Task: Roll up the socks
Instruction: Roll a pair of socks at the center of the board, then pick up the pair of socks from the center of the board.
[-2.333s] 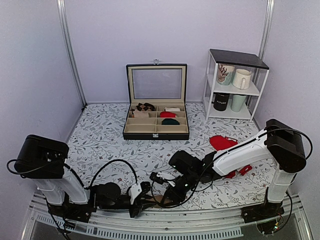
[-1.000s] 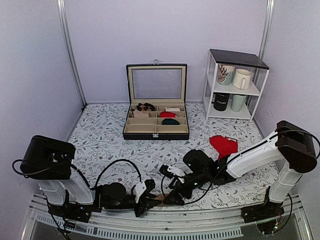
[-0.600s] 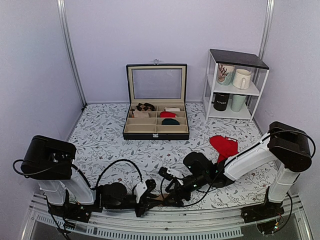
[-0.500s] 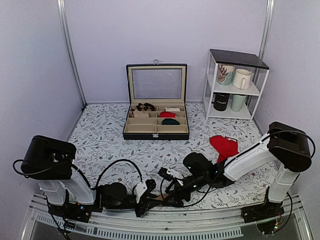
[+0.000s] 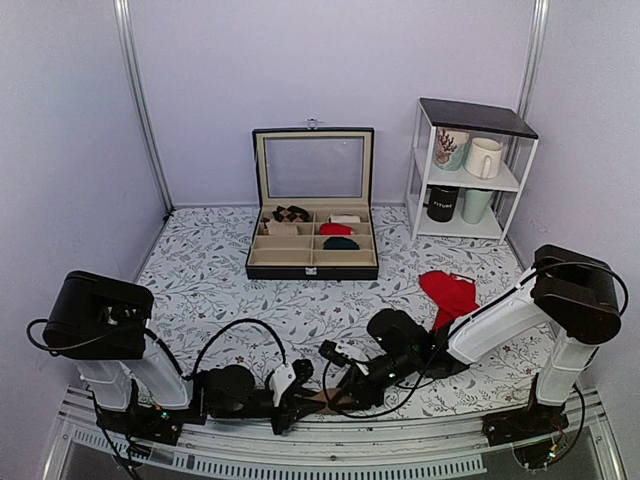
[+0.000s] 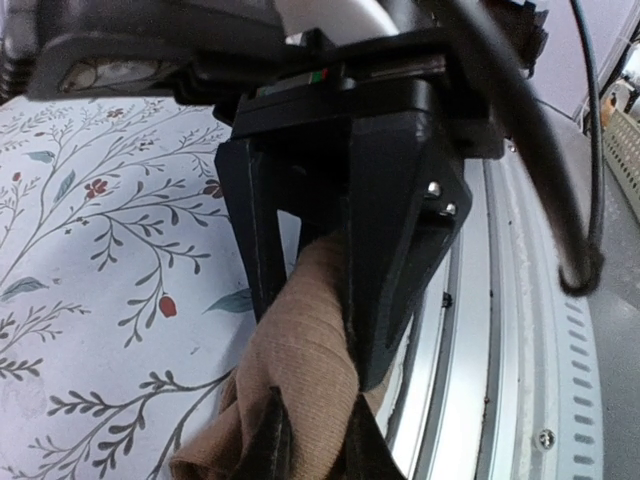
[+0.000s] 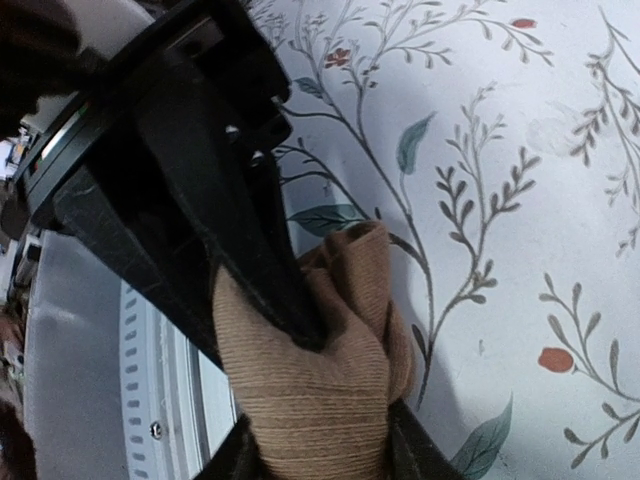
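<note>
Top external: both arms are reaching low toward the middle of the near table edge, the left gripper (image 5: 303,397) and right gripper (image 5: 338,392) meeting tip to tip over the socks (image 5: 320,399). Only a small tan patch of the socks is showing between the black fingers, lying on the floral cloth (image 5: 210,280) just beside the metal rail (image 5: 400,428). From this view I cannot tell how far either jaw is open. Further back, an open compartment box (image 5: 313,262) is sitting mid-table, a pair of red socks (image 5: 450,292) is lying to its right, and a white shelf (image 5: 470,170) with mugs is standing in the far right corner. Left wrist: the left gripper's own fingertips (image 6: 272,445) are showing at the bottom edge, nearly closed, pinching a narrow fold of the tan ribbed fabric (image 6: 300,350) between them. Facing the camera, the right gripper's two black fingers are straddling the same bundle from above, fabric filling the gap between them. The bundle is bunching up off the cloth, close to the rail (image 6: 480,330). Right wrist: the right gripper's own fingers (image 7: 405,455) are flanking the socks (image 7: 320,380) at the bottom edge, closed in on the fabric with knit packed between them. The left gripper's black finger is pressing into the bundle from the upper left. The socks are sitting crumpled and thick here, resting on the cloth beside the rail.
</note>
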Action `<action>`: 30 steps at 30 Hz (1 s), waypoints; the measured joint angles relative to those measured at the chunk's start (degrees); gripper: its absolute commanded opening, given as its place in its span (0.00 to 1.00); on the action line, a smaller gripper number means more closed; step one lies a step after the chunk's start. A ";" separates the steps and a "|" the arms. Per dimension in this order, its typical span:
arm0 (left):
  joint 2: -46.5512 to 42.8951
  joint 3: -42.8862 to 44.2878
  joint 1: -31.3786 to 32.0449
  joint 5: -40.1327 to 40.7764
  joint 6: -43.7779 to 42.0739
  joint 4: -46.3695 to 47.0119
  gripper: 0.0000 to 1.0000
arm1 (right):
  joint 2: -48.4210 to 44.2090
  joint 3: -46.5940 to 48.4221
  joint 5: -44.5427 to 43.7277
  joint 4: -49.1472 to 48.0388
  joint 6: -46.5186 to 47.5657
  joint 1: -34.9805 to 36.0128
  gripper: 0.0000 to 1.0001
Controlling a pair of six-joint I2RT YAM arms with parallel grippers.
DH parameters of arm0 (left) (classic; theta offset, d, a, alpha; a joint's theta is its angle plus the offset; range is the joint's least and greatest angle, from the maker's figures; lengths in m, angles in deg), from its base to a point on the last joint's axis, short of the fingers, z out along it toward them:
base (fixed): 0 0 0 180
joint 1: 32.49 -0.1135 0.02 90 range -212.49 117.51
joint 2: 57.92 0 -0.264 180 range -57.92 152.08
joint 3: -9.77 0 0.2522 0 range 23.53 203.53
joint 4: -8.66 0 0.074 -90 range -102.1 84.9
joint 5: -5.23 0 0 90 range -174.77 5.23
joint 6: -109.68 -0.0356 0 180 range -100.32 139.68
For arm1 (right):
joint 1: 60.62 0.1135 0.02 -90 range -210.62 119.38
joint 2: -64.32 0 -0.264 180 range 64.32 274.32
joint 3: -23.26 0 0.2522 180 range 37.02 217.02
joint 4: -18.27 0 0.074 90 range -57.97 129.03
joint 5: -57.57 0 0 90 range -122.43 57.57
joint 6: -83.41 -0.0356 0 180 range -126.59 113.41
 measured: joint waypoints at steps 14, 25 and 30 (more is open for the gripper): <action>-9.49 -1.14 -0.66 -0.39 -1.11 -10.43 1.00 | 0.85 2.78 0.42 4.13 -1.42 -1.22 0.00; -43.06 2.32 -7.80 5.90 -1.55 -45.99 1.00 | -5.35 11.37 -2.08 19.04 4.66 -11.26 0.00; -48.87 3.65 -11.45 7.52 -1.53 -54.75 0.99 | -5.03 25.46 -1.77 24.39 11.82 -18.05 0.00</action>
